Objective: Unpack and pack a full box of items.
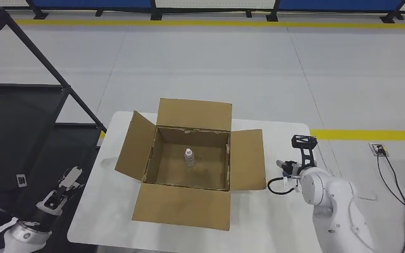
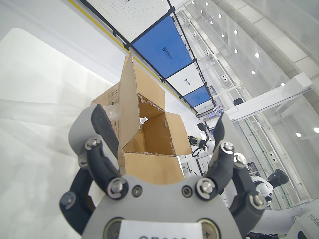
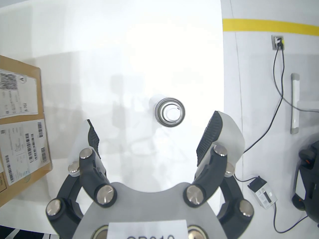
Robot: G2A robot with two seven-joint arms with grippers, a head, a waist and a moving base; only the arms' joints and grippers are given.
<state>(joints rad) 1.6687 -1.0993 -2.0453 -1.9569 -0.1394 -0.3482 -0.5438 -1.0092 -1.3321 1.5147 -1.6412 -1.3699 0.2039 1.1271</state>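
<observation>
1. Unpacking looks like the step in hand, though repacking cannot be ruled out. One small bottle (image 1: 188, 155) stands upright in the box (image 1: 183, 205), near the middle of its floor and slightly toward 12 o'clock. A can (image 3: 170, 112) stands out on the table (image 1: 253, 221), at 3 o'clock from the box.
2. Right gripper (image 3: 153, 120) hangs over the can with its fingers spread wide, holding nothing. The can sits just beyond the fingertips and closer to one of them.
3. Left gripper (image 2: 159, 115) is also spread and empty. It sits at 8 o'clock from the box, past the table's edge, and faces the box's open side.
4. Next move, as I judge it, is either to close on the can or to reach in for the bottle. The bottle calls for a descent between the walls and clear of the four splayed flaps.
5. Materials:
   - The box is brown corrugated card with ragged torn edges, and paper labels (image 3: 22, 138) are stuck on one flap.
   - The can is bright metal, round, with a raised rim, so it is likely rigid and slippery.
   - The bottle is slim and pale with a narrow white neck, and probably tips easily.
   - The table is smooth and white with rounded corners.
</observation>
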